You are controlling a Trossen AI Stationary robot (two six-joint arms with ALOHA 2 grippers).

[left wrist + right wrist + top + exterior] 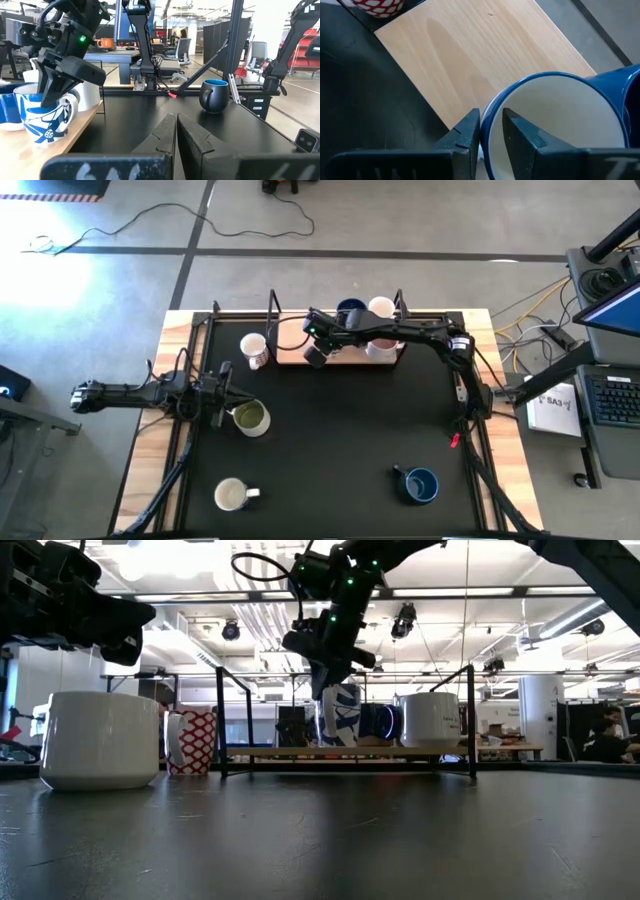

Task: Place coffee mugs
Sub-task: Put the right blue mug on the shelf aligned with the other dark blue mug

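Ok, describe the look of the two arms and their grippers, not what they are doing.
Both arms are dark, near black, built of slim jointed links with black cables looped along them. The right gripper has two flat, dark, wedge-shaped fingers; small green lights glow on its wrist housing. The left gripper has the same angular black fingers. A small red mark sits low on the right arm.

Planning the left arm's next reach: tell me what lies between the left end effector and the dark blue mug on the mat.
In the high view, only bare black mat separates the left end effector, at the green mug, from the dark blue mug.
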